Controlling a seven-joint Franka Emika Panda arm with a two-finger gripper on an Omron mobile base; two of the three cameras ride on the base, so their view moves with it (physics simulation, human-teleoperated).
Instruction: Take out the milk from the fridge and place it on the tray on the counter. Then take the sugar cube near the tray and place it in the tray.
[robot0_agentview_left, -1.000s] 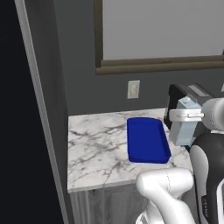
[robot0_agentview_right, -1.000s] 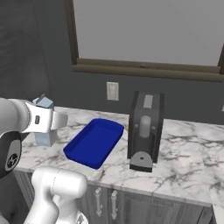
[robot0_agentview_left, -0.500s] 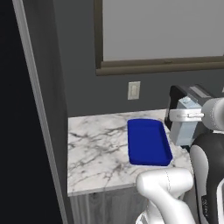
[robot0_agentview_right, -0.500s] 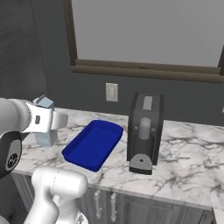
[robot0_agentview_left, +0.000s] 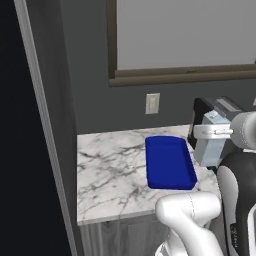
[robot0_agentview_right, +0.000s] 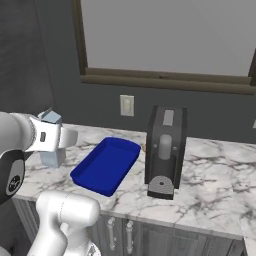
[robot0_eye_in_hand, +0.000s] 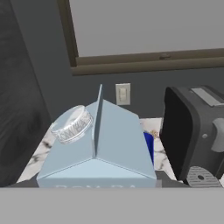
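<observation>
Inspector: Over the last second the whole scene slides a little in both base views, tray and coffee machine together. That is your base driving, not the objects moving. The milk (robot0_agentview_right: 51, 144) keeps its place against the tool (robot0_agentview_right: 55, 137) throughout, so the carry is steady and the delivery is under way.

Operator: Where does the carton stand now?

Inspector: It is off the fridge and up at the counter (robot0_agentview_left: 111, 170), held just beside the tray (robot0_agentview_right: 106, 165), at its end nearest you. It is not yet in the tray; from these angles you cannot tell whether its base hangs clear of the marble or rests on it.

Operator: And the tool?

Inspector: You have it pinching the milk, jaws part-spread across the carton's body. In the hand view the gabled top (robot0_eye_in_hand: 97, 140) sits directly ahead of the tool, round cap on one slope.

Operator: Orientation?

Inspector: The long axis is upright, gable pointing up, no tilt visible. The gable ridge runs away from the hand camera, toward the wall. The tray's long axis runs from the counter's front edge toward the wall outlet (robot0_agentview_left: 152, 103).

Operator: Remaining work?

Inspector: In my judgement, shift the carton over the tray, set it down, release. The sugar cube step is untouched; a small tan speck shows past the tray by the coffee machine (robot0_agentview_right: 165, 150), too small to confirm.
</observation>
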